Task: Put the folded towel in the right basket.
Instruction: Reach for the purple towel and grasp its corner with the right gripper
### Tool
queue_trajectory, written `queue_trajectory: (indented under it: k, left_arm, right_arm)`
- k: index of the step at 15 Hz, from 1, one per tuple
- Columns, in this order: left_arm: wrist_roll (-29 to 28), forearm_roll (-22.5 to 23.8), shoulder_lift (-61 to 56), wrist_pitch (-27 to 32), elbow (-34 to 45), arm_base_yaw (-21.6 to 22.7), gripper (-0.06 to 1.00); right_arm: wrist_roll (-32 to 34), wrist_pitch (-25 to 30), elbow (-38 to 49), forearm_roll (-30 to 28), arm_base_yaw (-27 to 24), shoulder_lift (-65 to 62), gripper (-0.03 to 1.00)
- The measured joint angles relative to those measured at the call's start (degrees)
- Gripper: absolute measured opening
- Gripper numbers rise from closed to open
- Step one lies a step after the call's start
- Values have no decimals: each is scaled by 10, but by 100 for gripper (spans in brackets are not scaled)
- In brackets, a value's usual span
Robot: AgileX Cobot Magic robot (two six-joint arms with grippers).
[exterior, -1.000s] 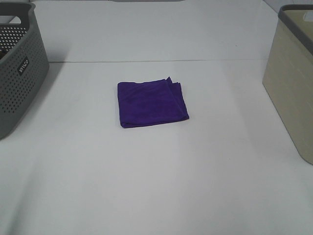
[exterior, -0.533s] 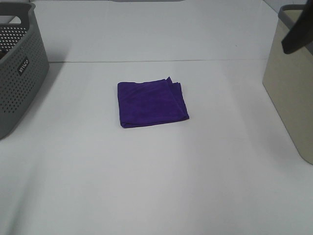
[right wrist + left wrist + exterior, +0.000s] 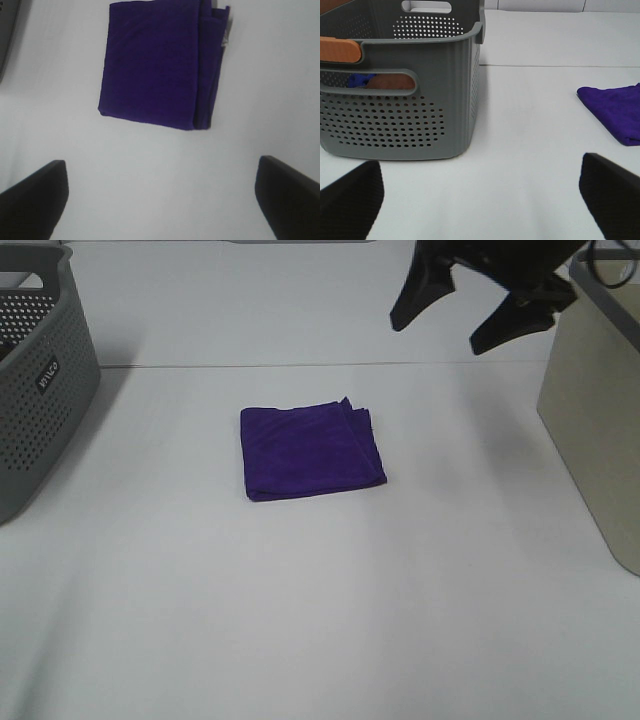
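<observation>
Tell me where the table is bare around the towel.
Bare table all around the towel: a wide strip to the grey basket, another to the beige basket, and the whole front. Crowded only back right, where the right hand hangs beside the beige basket.

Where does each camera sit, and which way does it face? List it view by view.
High view: above the table's front, looking down and across at the towel between the gray basket and the beige basket; the right tool shows, open.
Left wrist: low, facing the gray basket; left tool open.
Right wrist: high, looking down on the towel; right tool open.
All three share the towel.
</observation>
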Motion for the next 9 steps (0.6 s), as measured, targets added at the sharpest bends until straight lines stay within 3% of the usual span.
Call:
queue_trajectory:
  k: [5,9]
  left_arm:
    - [0,0,0,0,0,0,99]
    - [0,0,0,0,0,0,99]
  right_arm:
    - [-13,28,-159,25,21,176,97]
    - [-8,56,-200,6,21,271,97]
